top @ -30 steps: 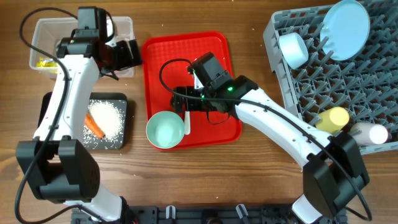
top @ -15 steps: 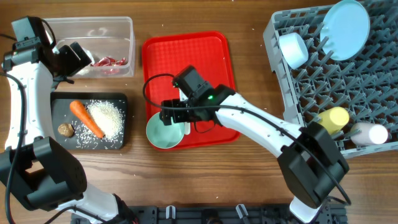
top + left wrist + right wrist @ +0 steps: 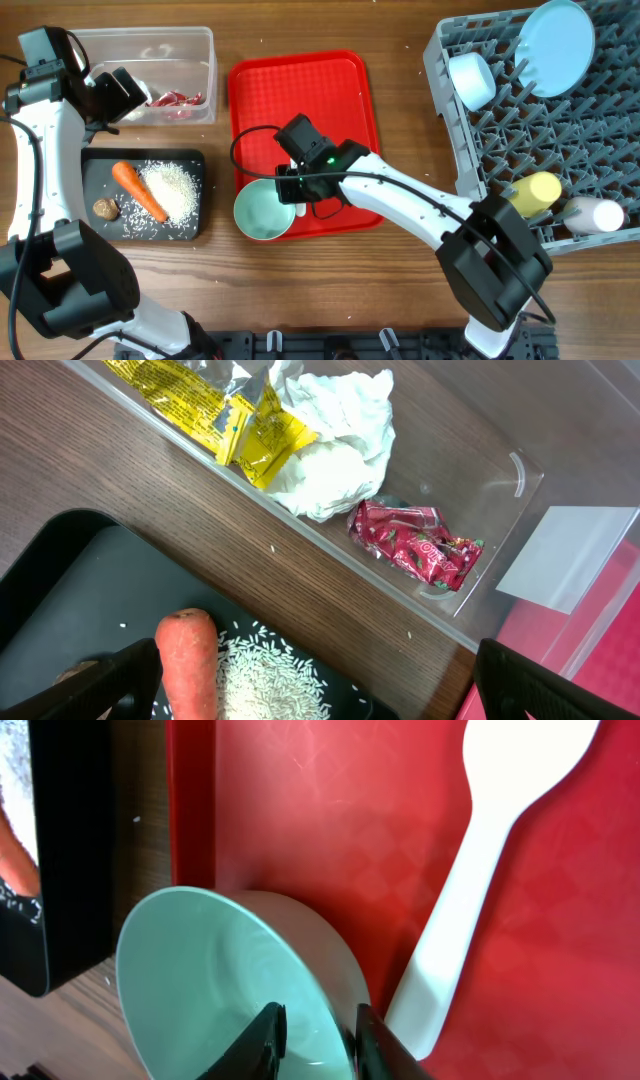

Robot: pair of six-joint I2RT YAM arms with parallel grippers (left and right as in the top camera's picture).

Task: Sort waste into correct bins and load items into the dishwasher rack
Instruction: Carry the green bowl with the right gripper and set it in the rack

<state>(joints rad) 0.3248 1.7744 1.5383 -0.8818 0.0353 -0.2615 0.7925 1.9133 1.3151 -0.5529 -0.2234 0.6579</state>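
**Inspector:** Start at the near edge. Right arm?

**Assistant:** The right gripper (image 3: 315, 1038) is closing on the rim of a pale blue-green bowl (image 3: 262, 212), one finger inside the rim and one outside. The bowl sits at the near left corner of the red tray (image 3: 300, 100) and overlaps its lip. The white spoon (image 3: 470, 870) lies flat on the tray, just beside the bowl.

**Inspector:** To the left of that?

**Assistant:** The black tray (image 3: 90, 170) is on the table (image 3: 400, 290). In it are the carrot (image 3: 138, 190), a heap of rice (image 3: 172, 190) touching the carrot, and the brown lump (image 3: 104, 208) near the carrot's left side.

**Inspector:** Left arm?

**Assistant:** The left gripper (image 3: 118, 92) is spread wide. It hangs above the strip of table between the black tray and the clear tub (image 3: 205, 45).

**Inspector:** What is in the tub?

**Assistant:** The yellow wrapper (image 3: 210, 410), the crumpled tissue (image 3: 335, 440) and the red wrapper (image 3: 415, 545). The tissue touches the yellow wrapper, and the red wrapper touches the tissue.

**Inspector:** And the right side, going to the far end?

**Assistant:** The grey rack (image 3: 480, 150) holds the yellow cup (image 3: 535, 190) and the pale pink cup (image 3: 595, 213), both lying at its near end. Farther back are a second bowl (image 3: 470, 78) on its side and the plate (image 3: 555, 45) propped up at the far corner.
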